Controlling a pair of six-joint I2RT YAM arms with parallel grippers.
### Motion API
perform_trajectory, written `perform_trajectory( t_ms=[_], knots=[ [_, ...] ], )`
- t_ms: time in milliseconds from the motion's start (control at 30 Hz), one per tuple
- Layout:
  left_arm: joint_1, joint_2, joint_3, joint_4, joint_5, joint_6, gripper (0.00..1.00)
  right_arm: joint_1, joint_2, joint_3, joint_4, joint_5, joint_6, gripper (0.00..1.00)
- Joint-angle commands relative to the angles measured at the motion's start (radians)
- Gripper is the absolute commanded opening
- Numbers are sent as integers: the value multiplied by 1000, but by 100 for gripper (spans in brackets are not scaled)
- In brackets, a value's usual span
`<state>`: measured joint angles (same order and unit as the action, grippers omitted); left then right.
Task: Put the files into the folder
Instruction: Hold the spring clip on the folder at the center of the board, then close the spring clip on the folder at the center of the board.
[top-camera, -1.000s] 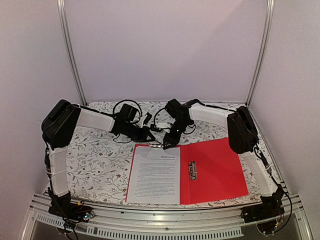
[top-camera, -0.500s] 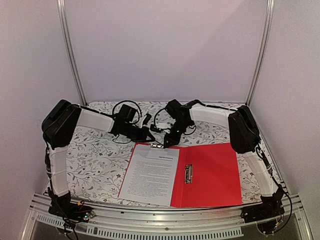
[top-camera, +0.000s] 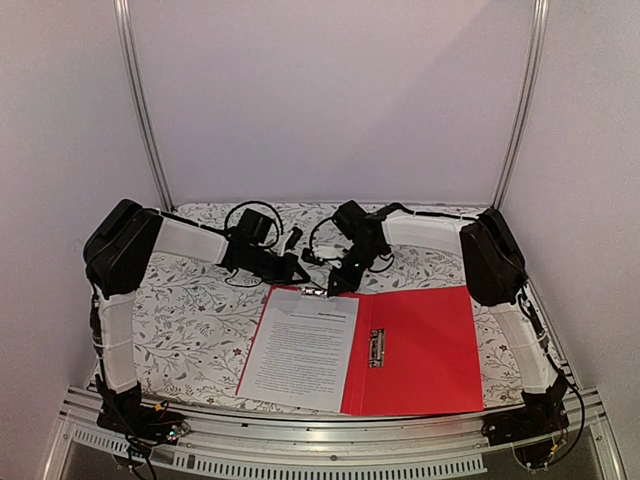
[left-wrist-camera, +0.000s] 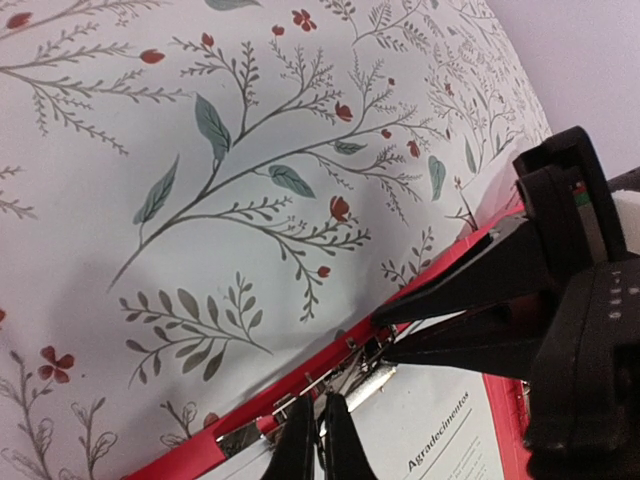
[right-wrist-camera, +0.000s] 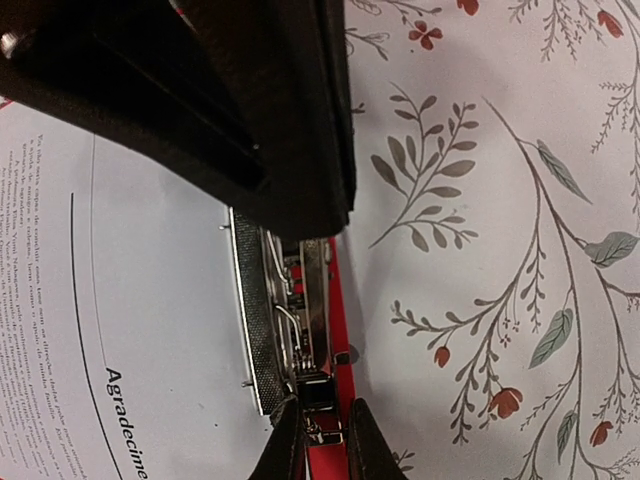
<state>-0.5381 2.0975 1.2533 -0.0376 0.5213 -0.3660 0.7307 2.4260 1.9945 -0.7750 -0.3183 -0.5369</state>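
The red folder (top-camera: 420, 340) lies open on the table. The files (top-camera: 300, 350), printed white sheets, lie on its left half. A metal clip (top-camera: 312, 291) sits at the far edge of that half. My left gripper (top-camera: 300, 280) is at the clip; in the left wrist view its tips (left-wrist-camera: 318, 440) are pinched together on the clip (left-wrist-camera: 370, 380). My right gripper (top-camera: 335, 287) meets it from the right. In the right wrist view the right gripper (right-wrist-camera: 320, 440) is closed on the end of the clip (right-wrist-camera: 255, 330), over the folder's red edge (right-wrist-camera: 335, 300).
A second metal clip (top-camera: 376, 348) lies along the folder's spine. The floral tablecloth (top-camera: 190, 310) shows to the left and behind. Walls and metal posts (top-camera: 145, 110) close in the back and sides. The folder's near edge reaches the table's front rail.
The folder with the files has swung so its near edge sits further left than one second ago. Both grippers stay at the clip; the right arm shifted slightly.
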Motion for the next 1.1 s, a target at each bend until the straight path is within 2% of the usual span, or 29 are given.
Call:
perform_trajectory(
  t_ms=[0, 400, 1067],
  knots=[
    [4, 121, -91, -281, -158, 37, 0, 30, 20, -77, -15, 70, 28, 0],
    [7, 147, -116, -314, -186, 11, 0, 33, 18, -120, 0, 89, 63, 0],
    [4, 166, -126, -468, -248, 27, 0, 44, 12, -128, -25, 140, 90, 0]
  ],
)
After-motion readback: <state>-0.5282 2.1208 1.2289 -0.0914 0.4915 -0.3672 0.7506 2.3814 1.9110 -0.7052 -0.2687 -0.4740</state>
